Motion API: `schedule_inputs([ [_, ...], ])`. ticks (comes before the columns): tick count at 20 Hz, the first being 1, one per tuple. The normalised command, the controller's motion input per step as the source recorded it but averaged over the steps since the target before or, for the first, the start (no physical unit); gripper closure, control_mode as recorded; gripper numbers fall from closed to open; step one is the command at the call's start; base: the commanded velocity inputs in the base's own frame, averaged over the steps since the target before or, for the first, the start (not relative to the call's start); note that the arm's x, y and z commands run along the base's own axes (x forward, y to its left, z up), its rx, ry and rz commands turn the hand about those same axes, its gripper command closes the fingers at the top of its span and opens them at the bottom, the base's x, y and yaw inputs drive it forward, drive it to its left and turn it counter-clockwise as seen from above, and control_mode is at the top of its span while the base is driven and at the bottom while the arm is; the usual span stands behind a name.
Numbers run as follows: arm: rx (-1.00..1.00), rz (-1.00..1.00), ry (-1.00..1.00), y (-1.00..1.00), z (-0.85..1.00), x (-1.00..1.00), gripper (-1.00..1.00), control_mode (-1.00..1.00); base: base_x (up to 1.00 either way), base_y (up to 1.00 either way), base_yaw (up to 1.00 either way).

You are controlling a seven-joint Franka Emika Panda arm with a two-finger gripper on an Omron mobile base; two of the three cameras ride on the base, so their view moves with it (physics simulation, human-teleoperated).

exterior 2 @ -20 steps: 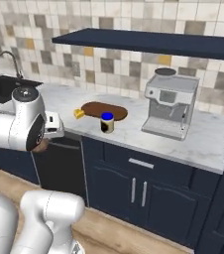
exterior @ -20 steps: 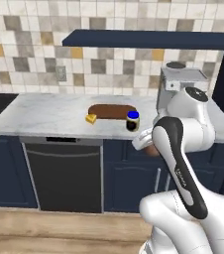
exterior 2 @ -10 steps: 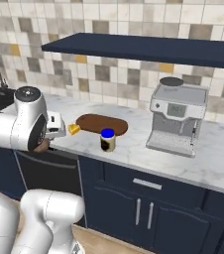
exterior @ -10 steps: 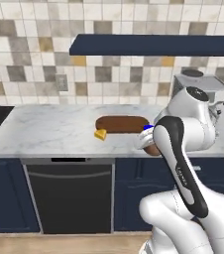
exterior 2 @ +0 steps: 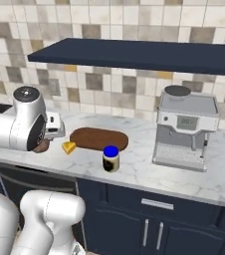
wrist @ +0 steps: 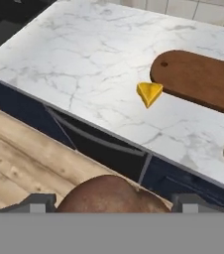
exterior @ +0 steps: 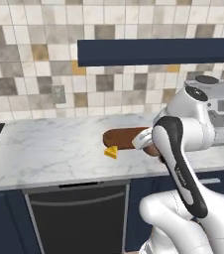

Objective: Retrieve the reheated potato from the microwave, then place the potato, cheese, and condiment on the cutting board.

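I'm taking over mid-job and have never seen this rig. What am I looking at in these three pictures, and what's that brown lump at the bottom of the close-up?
The white machine is a robot arm on a driving base, facing a kitchen counter. Two pictures come from cameras on the base, behind the arm to its left and right. The close-up comes from a camera on the hand, looking along the end effector.

That brown lump is the potato, sitting between the two fingers, so it looks held, off the counter's front edge.

On the counter lie the oval cutting board, with the cheese just beside its end, not on it, and the condiment in front of the board. A steel coffee machine stands to the right.
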Motion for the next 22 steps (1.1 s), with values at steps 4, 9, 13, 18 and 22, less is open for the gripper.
schedule_inputs([
  [4,0.0,0.0,0.0,0.0,0.0,0.0,1.0,1.0,0.56,0.16,-0.13],
  [9,0.0,0.0,0.0,0.0,0.0,0.0,1.0,1.0,0.57,0.12,-0.06],
  [13,0.0,0.0,0.0,0.0,0.0,0.0,1.0,1.0,0.56,0.11,-0.07],
  [18,0.0,0.0,0.0,0.0,0.0,0.0,1.0,1.0,0.47,0.11,-0.09],
  [22,0.0,0.0,0.0,0.0,0.0,0.0,1.0,1.0,0.03,0.02,0.0],
])
